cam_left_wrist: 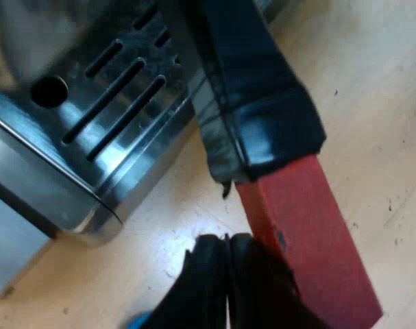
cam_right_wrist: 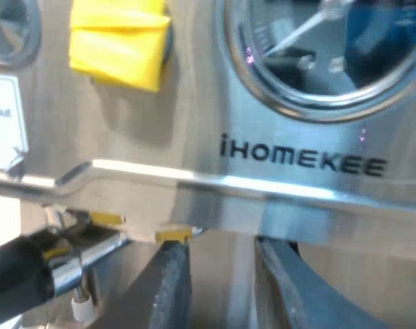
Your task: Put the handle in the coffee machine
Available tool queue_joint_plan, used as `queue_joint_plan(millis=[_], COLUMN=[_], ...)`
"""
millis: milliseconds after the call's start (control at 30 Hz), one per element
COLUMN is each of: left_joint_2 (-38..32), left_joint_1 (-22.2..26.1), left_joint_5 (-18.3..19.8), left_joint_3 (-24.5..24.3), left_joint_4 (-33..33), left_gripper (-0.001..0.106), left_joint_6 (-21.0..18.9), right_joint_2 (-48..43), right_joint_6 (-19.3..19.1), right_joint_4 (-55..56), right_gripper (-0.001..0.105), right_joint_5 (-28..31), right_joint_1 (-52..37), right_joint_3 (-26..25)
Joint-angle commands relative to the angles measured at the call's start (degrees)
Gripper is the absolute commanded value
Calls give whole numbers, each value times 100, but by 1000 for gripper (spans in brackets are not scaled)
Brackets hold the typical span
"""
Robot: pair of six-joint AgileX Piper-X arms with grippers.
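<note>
Item: handle (cam_left_wrist: 255, 89), dark, ending in a red end (cam_left_wrist: 310, 240). We see it slanting above the wooden table (cam_left_wrist: 372, 103), just beside the slotted steel drip tray (cam_left_wrist: 50, 161) of the espresso machine (cam_left_wrist: 70, 205). The dark part runs past the tray's edge. The red end points away from the machine.

Item: left gripper (cam_left_wrist: 226, 241). We see its two black fingers (cam_left_wrist: 201, 288) pressed together, with only a thin seam between them and nothing clamped in that seam. The red end lies across one finger. We cannot tell whether it touches that finger.

Item: right gripper (cam_right_wrist: 221, 274), close to the machine's steel front, below the lettering "iHOMEKEE" (cam_right_wrist: 303, 159). We see its dark fingers (cam_right_wrist: 170, 288) standing apart, with a clear gap between them that holds nothing.

Item: round gauge (cam_right_wrist: 331, 48), set above the lettering.

Item: yellow tag (cam_right_wrist: 118, 44), stuck on the front panel near the gauge.

Item: black rod with a metal collar (cam_right_wrist: 16, 274), hanging under the front ledge beside one right finger. We cannot tell what it is.
</note>
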Motion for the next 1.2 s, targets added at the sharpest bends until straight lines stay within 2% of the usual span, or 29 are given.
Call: queue_joint_plan(millis=[33, 167, 267, 467, 533, 633, 667, 733, 833, 900, 1000, 1200], left_joint_2=[-173, -366, -500, -684, -727, -808, -808, -880, -918, -918, -918, -918], left_joint_1=[-100, -100, -100, -142, -256, -553, -553, -723, -968, -1067, -1250, -1641], left_joint_5=[402, 287, 288, 288, 288, 245, 231, 48, 6, -15, -35, -391], left_joint_3=[206, 317, 317, 317, 317, 317, 317, 317, 317, 328, 444, 786], left_joint_4=[-85, -315, -332, -475, -487, -456, -476, -595, -854, -860, -908, -990], left_gripper=[1, 1, 1, 1, 1, 1, 1, 1, 1, 1, 1, 1], left_joint_6=[-218, -489, -629, -919, -1035, -1103, -1103, -1327, -1872, -1993, -2064, -2062], right_joint_2=[-354, -667, -960, -1657, -1968, -2311, -2385, -2656, -2959, -3158, -3451, -3780], right_joint_6=[0, 45, 302, 958, 1460, 1944, 1972, 2060, 2085, 2085, 2085, 2085], right_joint_4=[-76, 425, 854, 2107, 2793, 3486, 3627, 4136, 4621, 4828, 5018, 5040], right_gripper=[28, 28, 28, 28, 28, 28, 28, 28, 28, 28, 28, 28], right_joint_5=[-6, -6, -111, -376, -669, -1161, -1203, -1844, -2174, -2254, -2271, -2271], right_joint_1=[141, 375, 569, 941, 1002, 1033, 1033, 1033, 1044, 1044, 1044, 1044], right_joint_3=[107, 285, 451, 626, 626, 626, 626, 626, 626, 626, 626, 626])
